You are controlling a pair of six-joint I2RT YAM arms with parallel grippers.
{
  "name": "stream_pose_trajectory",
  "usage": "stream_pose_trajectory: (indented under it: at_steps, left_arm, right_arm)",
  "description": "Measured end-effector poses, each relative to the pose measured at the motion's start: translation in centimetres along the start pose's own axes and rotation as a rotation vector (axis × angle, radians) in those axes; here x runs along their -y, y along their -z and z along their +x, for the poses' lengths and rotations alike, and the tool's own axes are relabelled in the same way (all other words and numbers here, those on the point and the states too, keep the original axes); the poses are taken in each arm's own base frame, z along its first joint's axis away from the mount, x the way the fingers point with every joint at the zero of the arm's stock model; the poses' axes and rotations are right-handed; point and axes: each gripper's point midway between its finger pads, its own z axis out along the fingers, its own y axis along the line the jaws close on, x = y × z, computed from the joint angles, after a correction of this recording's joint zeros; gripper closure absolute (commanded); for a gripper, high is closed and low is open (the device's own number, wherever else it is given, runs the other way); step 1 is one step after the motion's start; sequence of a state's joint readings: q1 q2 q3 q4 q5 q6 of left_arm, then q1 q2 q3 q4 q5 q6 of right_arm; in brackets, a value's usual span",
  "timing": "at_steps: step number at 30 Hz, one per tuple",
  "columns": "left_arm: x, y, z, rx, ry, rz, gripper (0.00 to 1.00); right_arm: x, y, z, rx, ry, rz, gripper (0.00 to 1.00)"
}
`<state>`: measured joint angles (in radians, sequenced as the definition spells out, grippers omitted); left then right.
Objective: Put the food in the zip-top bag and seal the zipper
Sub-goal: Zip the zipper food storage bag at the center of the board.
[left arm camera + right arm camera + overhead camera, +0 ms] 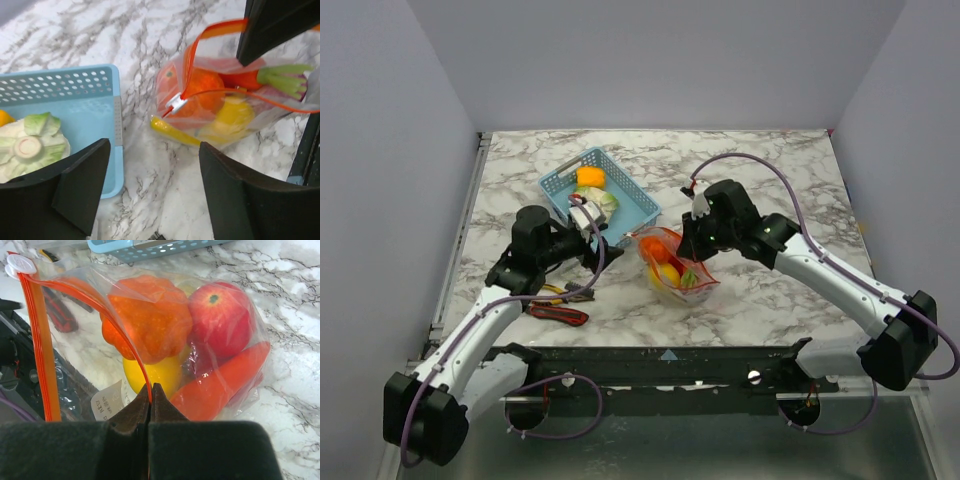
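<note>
Right claw (151,390) is pinched fully closed on one lip of the zipper (39,340), and the mouth gapes. Zip-top bag (675,268) lies mid-table (770,160) and holds food (220,315): an apple, an orange pepper, a yellow piece and a carrot. We cannot read the print on a white slip (107,402) inside. Left claw (155,155) hangs wide open and empty between the bag and the blue basket (65,85), which holds a cabbage (30,147).

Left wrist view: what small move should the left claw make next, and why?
Probably shift the open, empty left claw toward the bag and close on the zipper end by its white slider. The white-green vegetable and an orange piece are not yet bagged, while the right claw pinches the zipper strip, holding the zip-top bag mouth open.
</note>
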<state>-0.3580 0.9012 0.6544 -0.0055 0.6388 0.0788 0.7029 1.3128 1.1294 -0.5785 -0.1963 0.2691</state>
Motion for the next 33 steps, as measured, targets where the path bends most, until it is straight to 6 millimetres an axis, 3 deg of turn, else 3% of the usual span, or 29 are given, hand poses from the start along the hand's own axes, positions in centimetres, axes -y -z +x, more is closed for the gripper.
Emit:
stream_pose_trajectory:
  at_steps: [5,7,15,18,22,23,25,26,33]
  left_arm:
    - [-0.2,-1.7,4.1,-0.127,-0.050,0.095,0.30]
    - [0.0,-2.1,4.8,-0.135,-0.051,0.135,0.30]
    - [1.3,-3.4,2.6,-0.003,-0.146,0.274,0.35]
    - [1.5,-4.0,2.6,0.028,-0.148,0.316,0.47]
    - [1.4,-4.6,3.2,0.025,-0.136,0.343,0.50]
    - [1.4,-4.7,3.3,0.026,-0.135,0.345,0.55]
    - [1.5,-4.7,2.7,0.047,-0.143,0.355,0.76]
    - [1.5,-4.7,2.5,0.055,-0.149,0.357,0.79]
    - [1.3,-5.2,2.3,0.071,-0.145,0.358,0.80]
  right_arm:
    - [-0.2,0.3,-0.6,0.014,0.003,-0.004,1.00]
    - [-0.4,0.4,-1.0,0.022,0.005,-0.006,1.00]
    - [-0.6,0.9,-1.6,0.026,0.006,-0.007,1.00]
    - [-0.6,0.9,-1.5,0.023,0.005,-0.006,1.00]
    - [-0.6,0.9,-1.5,0.017,0.005,-0.004,1.00]
    - [-0.6,0.9,-1.5,0.015,0.004,-0.004,1.00]
    - [-0.5,0.8,-1.4,0.011,0.004,-0.003,1.00]
    - [-0.5,0.7,-1.4,0.009,0.003,-0.002,1.00]
    - [-0.4,0.4,-1.3,-0.003,0.008,0.000,0.99]
